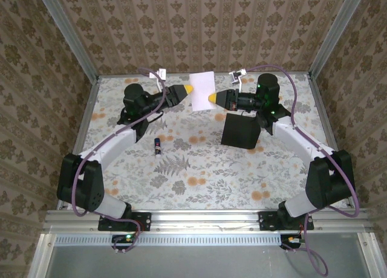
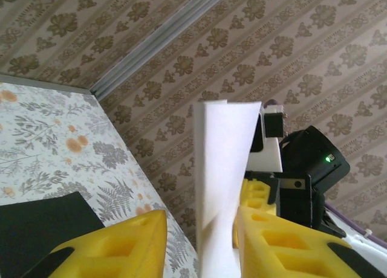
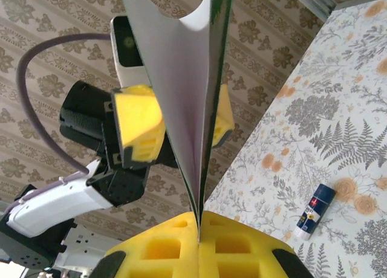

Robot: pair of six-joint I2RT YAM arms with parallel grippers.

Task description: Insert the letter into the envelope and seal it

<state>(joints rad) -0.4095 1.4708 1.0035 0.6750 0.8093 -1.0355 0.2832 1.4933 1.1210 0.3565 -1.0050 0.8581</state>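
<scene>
Letter (image 1: 202, 87), white with a dark green edge, is held up in the air above the far part of the worktop (image 1: 199, 175), between the two claws. It is pinched at its right edge by the right claw (image 3: 199, 220), whose yellow fingers (image 3: 242, 245) are pressed together on the paper. In the right wrist view the sheet is seen curled over, its two layers meeting at the grip. The left claw (image 2: 199, 214) is set around the opposite edge with its fingers spread: the paper stands close against one finger (image 2: 284, 242), and a clear gap is seen between it and the other (image 2: 115, 248). The envelope (image 1: 240, 132), flat and black, is laid on the worktop below the right arm, apart from the letter. A glue stick (image 1: 158, 146) is left lying on the worktop near the left arm, well apart from the envelope.
</scene>
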